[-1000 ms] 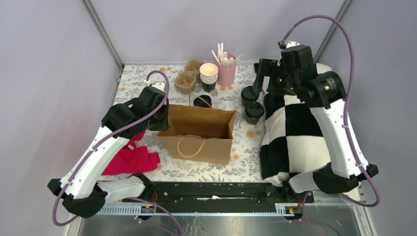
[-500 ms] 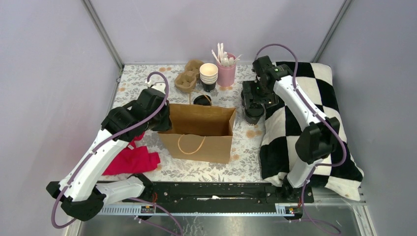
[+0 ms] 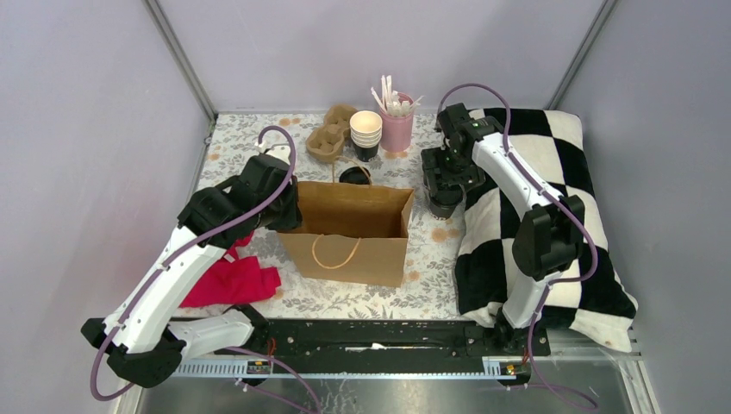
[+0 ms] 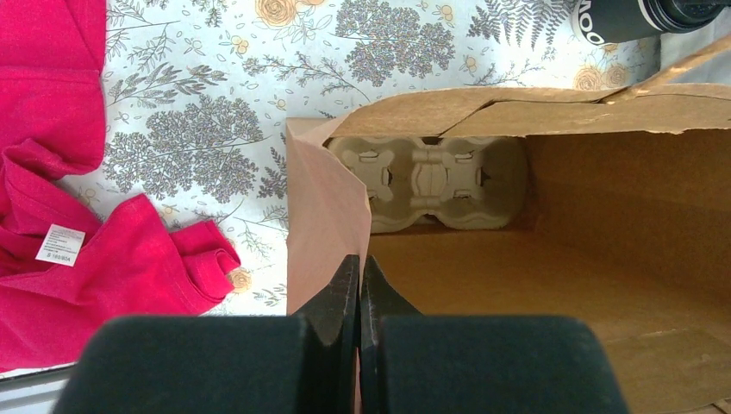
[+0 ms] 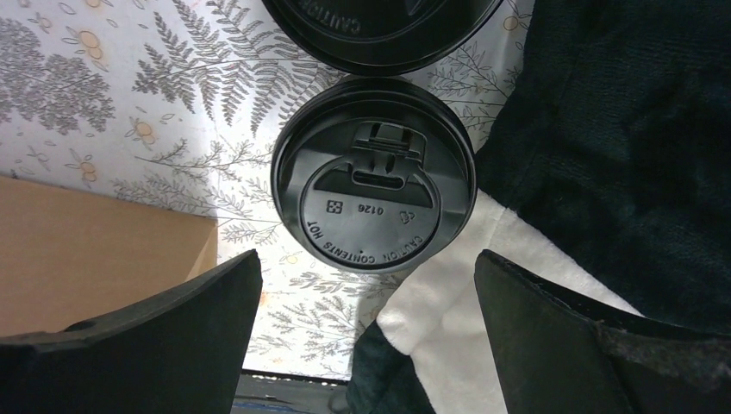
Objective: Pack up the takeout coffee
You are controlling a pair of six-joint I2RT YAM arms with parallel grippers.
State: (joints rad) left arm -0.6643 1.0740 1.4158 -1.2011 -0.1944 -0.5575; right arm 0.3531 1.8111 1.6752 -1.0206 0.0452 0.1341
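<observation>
The right tool (image 5: pixel 366 263) hangs spread wide and released, directly over the takeout coffee (image 5: pixel 372 198). The coffee stands lidded on the floral counter (image 5: pixel 112 95) at the centre of the right wrist view, just beside the checkered blanket (image 5: pixel 621 129) on the right. The left tool (image 4: pixel 359 274), lower middle, is clenched on the brown paper bag (image 4: pixel 603 285) wall. A pulp cup carrier (image 4: pixel 428 183) lies inside.

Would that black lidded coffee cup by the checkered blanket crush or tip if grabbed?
The lidded cup looks like thin paper, so a hard squeeze would probably dent it. Its lid seems snapped on, likely stiffening the rim. Standing upright beside the soft blanket, it might tip if nudged.
</observation>
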